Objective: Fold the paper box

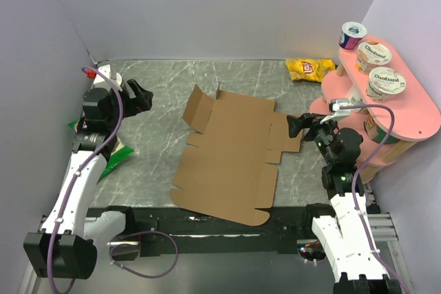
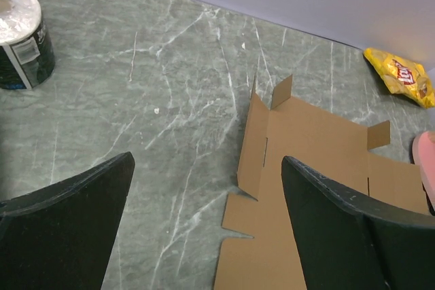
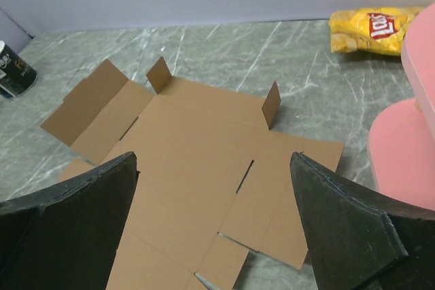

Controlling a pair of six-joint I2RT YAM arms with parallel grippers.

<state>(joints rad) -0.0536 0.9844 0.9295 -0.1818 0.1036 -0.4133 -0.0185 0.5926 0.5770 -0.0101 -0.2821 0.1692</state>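
Observation:
The paper box [image 1: 231, 153] is a flat brown die-cut cardboard sheet lying on the marbled table, its left flap and two small tabs at the far edge tilted up. It also shows in the left wrist view [image 2: 306, 188] and the right wrist view [image 3: 197, 161]. My left gripper [image 1: 141, 96] is open and empty, held above the table to the left of the sheet. My right gripper [image 1: 303, 126] is open and empty, over the sheet's right flap. The black fingers [image 2: 64, 229] frame each wrist view.
A pink three-tier stand [image 1: 406, 111] with yogurt cups [image 1: 386, 82] stands at the right. A yellow chip bag [image 1: 310, 68] lies at the back right. A dark can with a white top [image 2: 20, 35] stands at far left. A green packet [image 1: 114, 160] lies by the left arm.

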